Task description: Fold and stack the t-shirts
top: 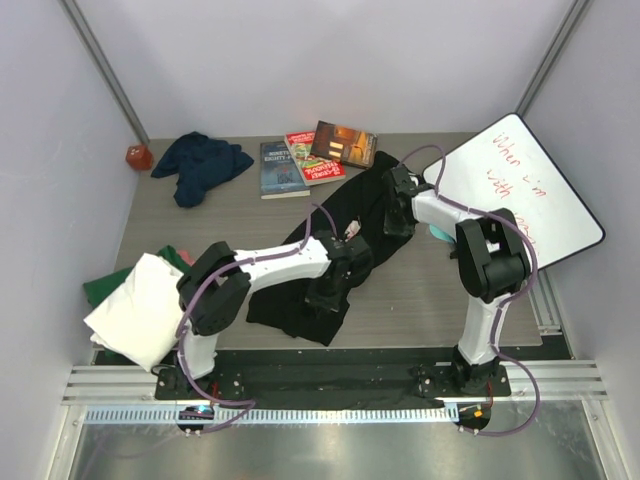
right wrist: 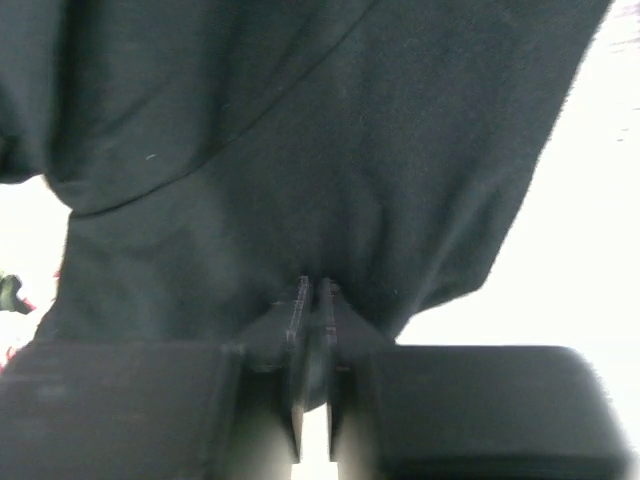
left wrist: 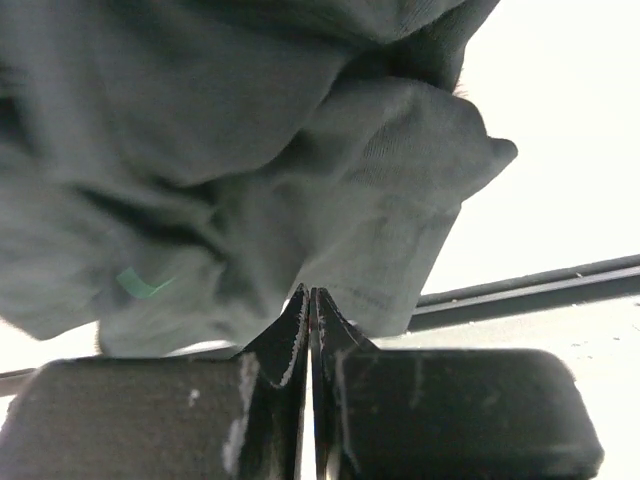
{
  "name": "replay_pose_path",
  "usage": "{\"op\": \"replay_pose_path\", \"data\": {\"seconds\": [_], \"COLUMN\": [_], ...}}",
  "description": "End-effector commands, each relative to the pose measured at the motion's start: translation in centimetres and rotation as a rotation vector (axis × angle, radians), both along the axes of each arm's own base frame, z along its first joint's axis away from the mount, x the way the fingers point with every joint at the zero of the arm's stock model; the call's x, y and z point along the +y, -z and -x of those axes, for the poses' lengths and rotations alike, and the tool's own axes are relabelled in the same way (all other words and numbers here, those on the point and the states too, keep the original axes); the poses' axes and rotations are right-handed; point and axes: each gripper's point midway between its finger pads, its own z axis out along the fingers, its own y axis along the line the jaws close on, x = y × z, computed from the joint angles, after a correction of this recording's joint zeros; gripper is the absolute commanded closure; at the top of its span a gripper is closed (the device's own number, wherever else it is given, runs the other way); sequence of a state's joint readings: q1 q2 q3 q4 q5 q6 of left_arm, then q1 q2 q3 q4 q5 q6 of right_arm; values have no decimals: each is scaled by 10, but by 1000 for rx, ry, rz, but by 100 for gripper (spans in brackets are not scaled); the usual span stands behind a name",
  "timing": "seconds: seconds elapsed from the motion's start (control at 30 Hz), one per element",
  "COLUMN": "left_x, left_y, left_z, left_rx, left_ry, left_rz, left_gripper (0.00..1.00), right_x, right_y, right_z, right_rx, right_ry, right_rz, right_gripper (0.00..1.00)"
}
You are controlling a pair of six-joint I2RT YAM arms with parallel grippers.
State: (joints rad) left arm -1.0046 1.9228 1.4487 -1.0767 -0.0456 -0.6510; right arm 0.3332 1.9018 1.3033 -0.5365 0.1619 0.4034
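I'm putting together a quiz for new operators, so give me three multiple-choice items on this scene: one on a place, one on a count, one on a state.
1. Where does the navy t-shirt lie?
A. at the far left of the table, beside the red round thing
B. at the near right corner
C. in the middle

2. How many books lie at the far edge?
A. two
B. three
C. five

3. How does the left gripper stand?
A. wide open
B. shut on the black t-shirt
C. shut on a book

Key:
1 A: the top view shows it crumpled at the far left, next to the red thing.
2 B: three covers lie side by side.
3 B: the left wrist view shows the fingers together with dark cloth at their tips.
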Motion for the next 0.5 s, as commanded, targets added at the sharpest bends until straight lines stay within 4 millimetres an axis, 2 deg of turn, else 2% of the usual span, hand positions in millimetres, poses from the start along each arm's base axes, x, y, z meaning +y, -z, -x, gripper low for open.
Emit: {"op": "replay_pose_path", "data": {"seconds": [0.0, 0.1, 0.17, 0.37, 0.4, 0.43, 0.47], "left_x": [-14, -8, -1, 9, 6, 6, 4], "left_y": [29, 44, 49, 49, 46, 46, 45], "left_z": [15, 22, 26, 33, 33, 35, 36], "left_rx": [87, 122, 134, 150, 150, 158, 162], "left_ry": [3, 19, 31, 53, 57, 63, 68], "left_rz": [37, -11, -39, -47, -28, -18, -9], "left_gripper": [100, 100, 100, 100, 100, 100, 100], "right_x": [-4, -5, -5, -6, -5, -9, -11], "right_y": [27, 37, 31, 27, 20, 30, 30], "right_z": [1, -9, -22, -60, -70, -72, -76], "right_rx": [57, 73, 49, 17, 5, 26, 27], "right_ry": [36, 49, 54, 71, 70, 77, 80], "right_rz": [40, 70, 79, 93, 90, 98, 98], "right_gripper": [94, 99, 99, 99, 99, 99, 99]}}
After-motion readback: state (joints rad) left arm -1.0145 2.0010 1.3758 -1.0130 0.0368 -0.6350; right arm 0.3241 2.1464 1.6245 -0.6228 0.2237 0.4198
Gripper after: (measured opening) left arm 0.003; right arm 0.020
